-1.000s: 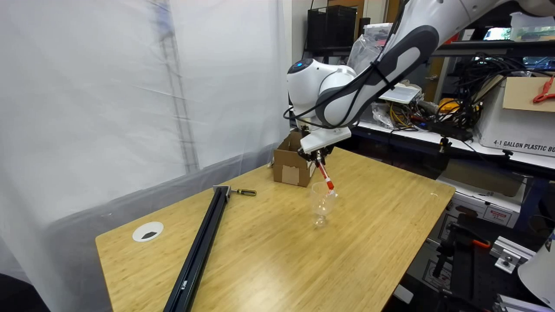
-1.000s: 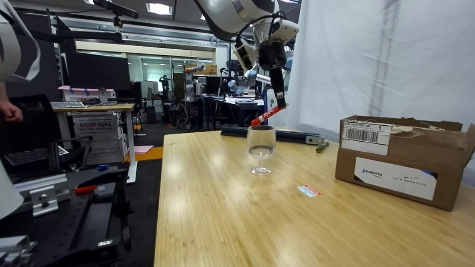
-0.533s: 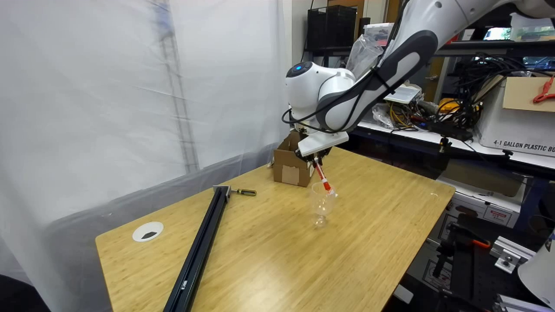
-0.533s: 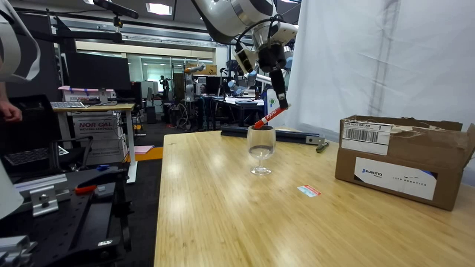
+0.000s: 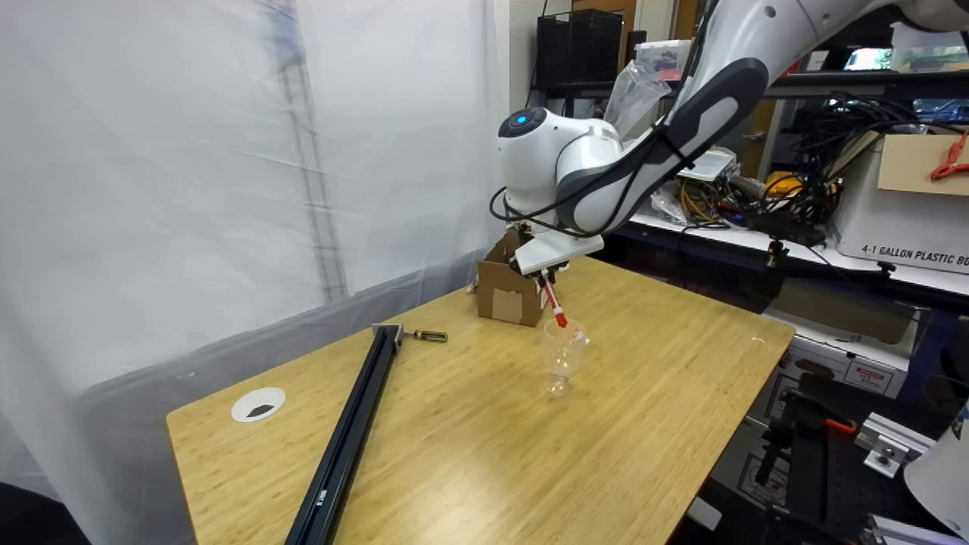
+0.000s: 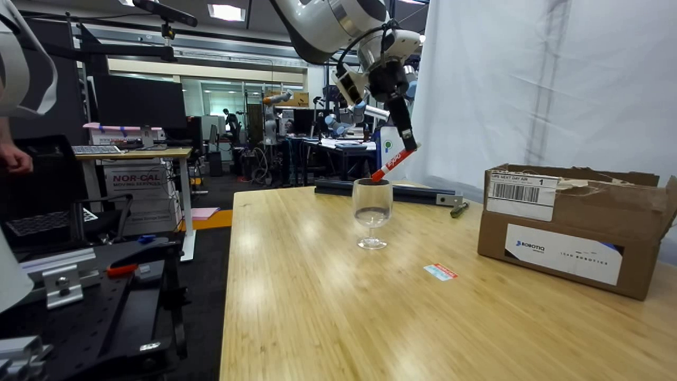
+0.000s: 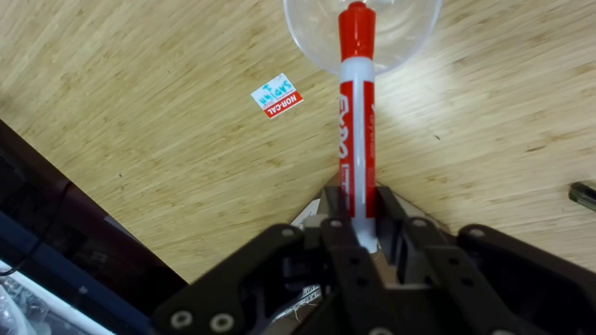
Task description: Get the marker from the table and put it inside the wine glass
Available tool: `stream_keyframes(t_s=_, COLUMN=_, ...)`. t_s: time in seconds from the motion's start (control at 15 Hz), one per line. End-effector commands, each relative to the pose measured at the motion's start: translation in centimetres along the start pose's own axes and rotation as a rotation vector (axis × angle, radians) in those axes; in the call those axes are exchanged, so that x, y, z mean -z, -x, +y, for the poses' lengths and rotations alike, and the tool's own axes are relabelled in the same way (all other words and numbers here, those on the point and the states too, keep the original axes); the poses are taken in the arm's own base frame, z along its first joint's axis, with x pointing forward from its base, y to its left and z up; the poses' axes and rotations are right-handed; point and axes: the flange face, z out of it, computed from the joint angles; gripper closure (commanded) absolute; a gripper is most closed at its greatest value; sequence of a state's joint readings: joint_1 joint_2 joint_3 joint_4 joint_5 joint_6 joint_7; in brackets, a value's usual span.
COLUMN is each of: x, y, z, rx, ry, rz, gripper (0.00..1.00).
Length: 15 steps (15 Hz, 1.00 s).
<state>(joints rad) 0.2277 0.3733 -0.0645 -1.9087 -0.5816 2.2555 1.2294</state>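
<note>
Marker is shown tilted in an exterior view, its red lower end at the mouth of the wine glass, which is stood upright on the table. In an exterior view, a cardboard box is seen well apart from the glass. In the wrist view, the marker is clamped near its whitish end by the jaws.

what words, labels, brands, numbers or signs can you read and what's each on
"EXPO": marker
"NOR-CAL": sticker
"SADIGH I", handwritten, likely: sticker
"ROBOTIQ": brown box
"ROBOTICS", preceding word blurred: brown box
"NEXT DAY AIR": brown box
"1": brown box
"NOR-CAL MOVING SERVICES": background carton
"4-1 GALLON PLASTIC BO", cut off: white box
Too small or blurred: print on black bar, marker's side text, small label, green logo
</note>
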Motion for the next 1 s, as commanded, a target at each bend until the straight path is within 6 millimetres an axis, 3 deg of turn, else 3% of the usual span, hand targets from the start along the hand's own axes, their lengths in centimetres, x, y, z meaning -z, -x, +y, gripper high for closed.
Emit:
stream_keyframes(t_s=0.0, x=0.5, y=0.2, z=0.1, rx=-0.019, ry=-0.017, rz=0.056, gripper=0.95)
stream_keyframes(t_s=0.47, x=-0.8, y=2.2, z=0.2, rx=-0.032, ry=-0.004, rz=0.07, gripper=0.95)
stream_keyframes(t_s=0.53, x=-1.0, y=2.8, z=0.3, rx=-0.028, ry=-0.002, rz=0.061, gripper=0.55)
stream_keyframes(t_s=0.67, x=-1.0, y=3.8, z=0.3, rx=-0.022, ry=0.006, rz=0.059, gripper=0.48)
stream_keyframes(t_s=0.93, x=-0.6, y=3.9, z=0.3, rx=-0.009, ry=0.015, rz=0.094, gripper=0.19)
